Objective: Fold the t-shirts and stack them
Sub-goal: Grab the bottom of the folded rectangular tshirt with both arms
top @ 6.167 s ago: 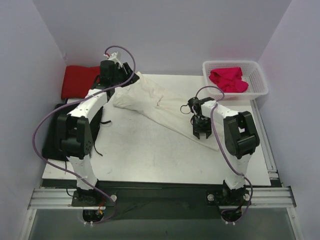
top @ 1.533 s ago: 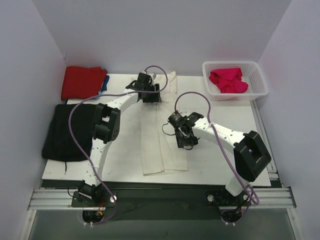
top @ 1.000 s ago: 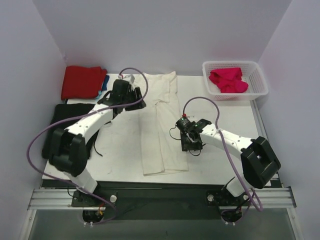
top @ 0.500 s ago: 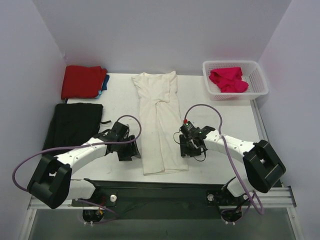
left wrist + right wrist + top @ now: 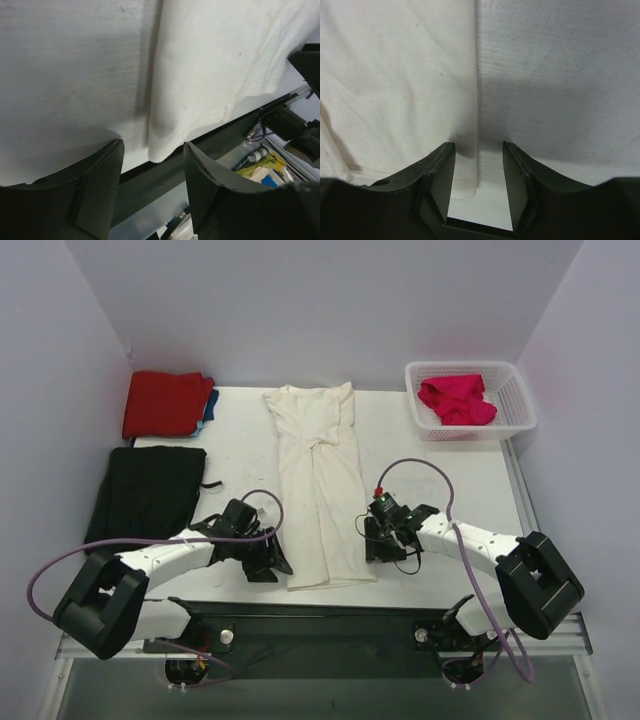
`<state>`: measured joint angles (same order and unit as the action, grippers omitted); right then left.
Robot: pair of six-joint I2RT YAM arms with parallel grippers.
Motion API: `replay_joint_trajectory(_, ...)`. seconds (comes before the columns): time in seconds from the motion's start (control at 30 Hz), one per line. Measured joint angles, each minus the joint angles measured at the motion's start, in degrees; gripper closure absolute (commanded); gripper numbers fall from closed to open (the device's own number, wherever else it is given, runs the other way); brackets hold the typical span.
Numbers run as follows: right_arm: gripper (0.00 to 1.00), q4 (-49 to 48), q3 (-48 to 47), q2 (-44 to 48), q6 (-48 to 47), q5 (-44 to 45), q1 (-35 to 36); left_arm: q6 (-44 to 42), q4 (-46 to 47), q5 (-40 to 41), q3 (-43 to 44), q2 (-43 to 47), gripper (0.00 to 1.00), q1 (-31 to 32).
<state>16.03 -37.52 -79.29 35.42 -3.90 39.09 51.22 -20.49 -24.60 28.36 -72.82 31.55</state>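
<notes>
Open and empty, the left jaws and right jaws flank the near hem of the cream shirt (image 5: 318,475), folded into a long strip on the surface (image 5: 450,480). Far left of it lies a red shirt (image 5: 165,403); far right, a pink shirt (image 5: 457,400) in a basket (image 5: 520,395).

The cream-white t-shirt (image 5: 320,490) lies flat on the counter (image 5: 440,480), folded lengthwise into a long narrow strip. It runs from the far edge toward the near edge, with its wider end at the far side. Light creases cross it, and its near left corner stops just short of the counter's rim. A red t-shirt (image 5: 165,405) sits folded at the far left over a blue one (image 5: 208,410). A magenta-pink t-shirt (image 5: 456,400) lies crumpled in the white basket (image 5: 520,405) at the far right.
</notes>
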Motion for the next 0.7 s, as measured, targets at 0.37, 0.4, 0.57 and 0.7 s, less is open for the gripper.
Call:
replay_joint_trajectory(0.37,0.57,-0.9,3.1,3.7,0.5,-3.1,0.8,3.7,8.0,-6.6,-0.4,-5.9,0.43,1.5)
replay_joint_trajectory(0.4,0.57,-0.6,3.4,4.2,0.5,-3.5,0.8,3.8,7.7,-6.7,-0.1,-6.3,0.44,1.7)
replay_joint_trajectory(0.57,0.57,0.0,5.1,6.2,0.5,-5.2,1.1,4.1,5.4,-6.1,1.5,-7.7,0.46,1.8)
replay_joint_trajectory(0.7,0.57,-0.2,5.5,6.5,0.4,-6.1,1.1,4.1,2.9,-4.9,2.5,-8.0,0.49,1.9)
